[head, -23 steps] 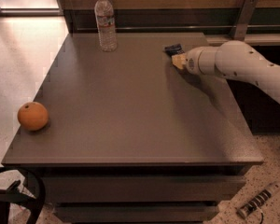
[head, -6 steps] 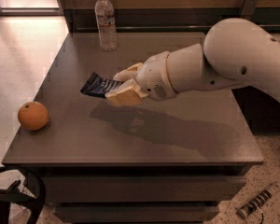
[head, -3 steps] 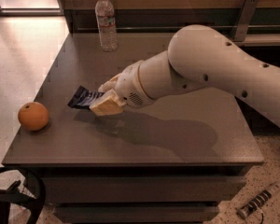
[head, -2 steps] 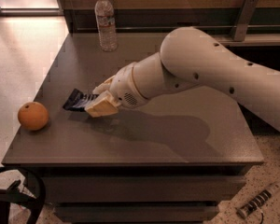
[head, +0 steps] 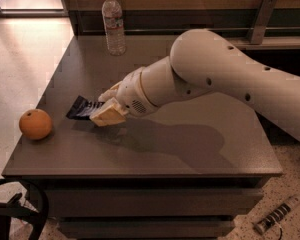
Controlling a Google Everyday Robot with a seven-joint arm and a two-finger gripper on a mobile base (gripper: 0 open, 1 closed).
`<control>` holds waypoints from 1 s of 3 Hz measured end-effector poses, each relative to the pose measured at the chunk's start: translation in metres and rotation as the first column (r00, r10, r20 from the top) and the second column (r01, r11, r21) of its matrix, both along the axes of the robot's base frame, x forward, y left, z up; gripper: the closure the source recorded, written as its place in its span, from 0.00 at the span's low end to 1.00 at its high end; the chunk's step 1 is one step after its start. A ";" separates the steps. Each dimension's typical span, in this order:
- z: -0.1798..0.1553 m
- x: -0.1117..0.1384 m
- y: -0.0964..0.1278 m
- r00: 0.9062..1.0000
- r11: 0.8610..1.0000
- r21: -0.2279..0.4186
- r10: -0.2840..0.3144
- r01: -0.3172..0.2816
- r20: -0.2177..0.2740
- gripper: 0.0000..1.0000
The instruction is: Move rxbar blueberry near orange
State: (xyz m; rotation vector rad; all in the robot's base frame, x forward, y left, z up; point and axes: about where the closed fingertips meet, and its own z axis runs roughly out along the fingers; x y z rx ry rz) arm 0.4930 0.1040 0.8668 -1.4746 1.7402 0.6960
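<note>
Pincer (head: 106,105) releasing rxbar blueberry (head: 81,107) just above table (head: 190,151), bar jutting from it toward nearby orange (head: 35,124)

my gripper (head: 104,107) sits low over the left part of the table (head: 200,149), its fingers (head: 109,117) opening around one end of the rxbar blueberry (head: 81,107). the bar's free end points left toward the orange (head: 35,124), near it but not touching. a water bottle (head: 114,24) stands upright at the far edge, well apart from both.
</note>
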 end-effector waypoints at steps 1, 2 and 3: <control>0.001 -0.001 0.001 1.000 1.000 -0.002 0.003 -0.003 0.002 0.36; 0.002 -0.002 0.003 1.000 1.000 -0.003 0.006 -0.006 0.004 0.14; 0.003 -0.004 0.005 1.000 1.000 -0.005 0.009 -0.009 0.007 0.00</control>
